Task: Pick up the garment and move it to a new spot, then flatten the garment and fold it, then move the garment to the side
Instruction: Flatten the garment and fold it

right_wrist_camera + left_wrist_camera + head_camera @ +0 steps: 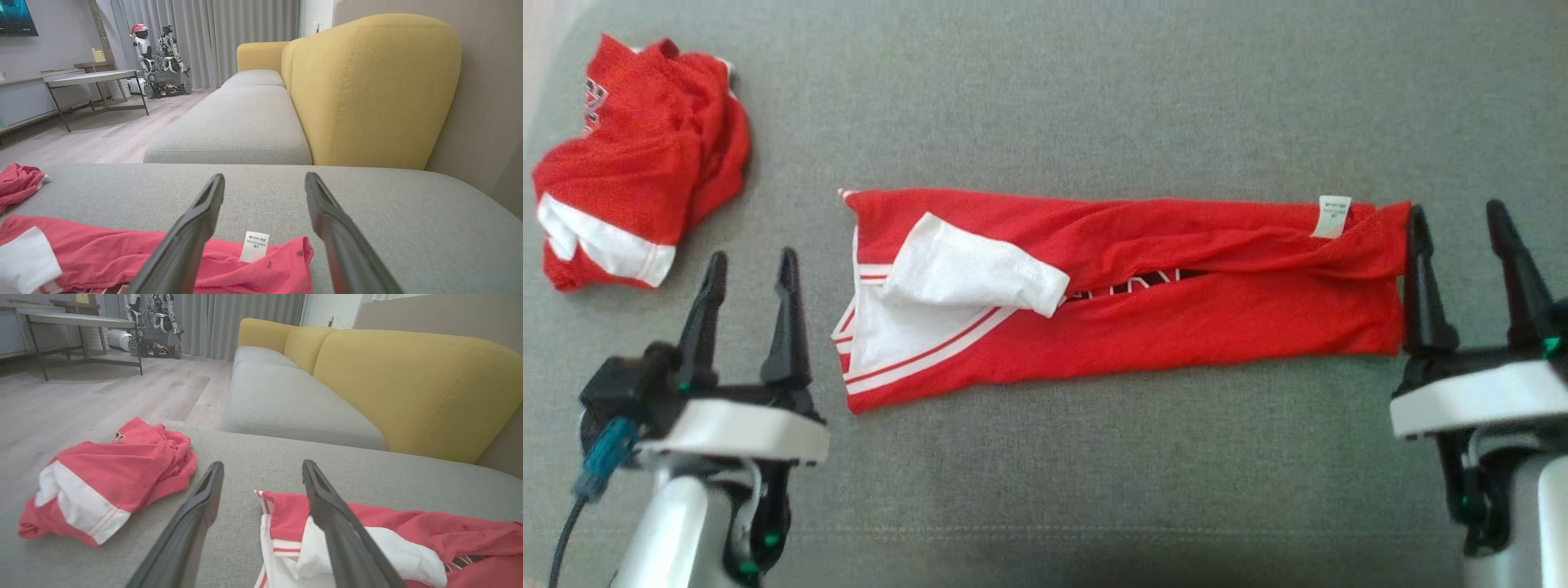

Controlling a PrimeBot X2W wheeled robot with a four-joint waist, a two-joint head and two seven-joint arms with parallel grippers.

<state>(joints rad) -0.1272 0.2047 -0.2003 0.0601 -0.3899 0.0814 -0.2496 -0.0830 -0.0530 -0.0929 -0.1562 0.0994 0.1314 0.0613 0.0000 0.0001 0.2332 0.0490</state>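
Low over the grey cushion (1094,490), left gripper (752,256) and right gripper (1456,208) point forward, jaws released, empty. Between them the red garment (1176,318) lies folded into a long strip, right end at the right gripper's inner finger. Beyond, far left: crumpled jersey (637,163).

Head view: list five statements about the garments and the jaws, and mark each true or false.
1. The folded garment lies as a long strip on the grey cushion. True.
2. The right jaws are shut on its end. False: they stand open at that end.
3. A white tag shows near its right end. True.
4. The crumpled garment lies at the robot's right. False: it lies at the far left.
5. The left jaws stand open. True.
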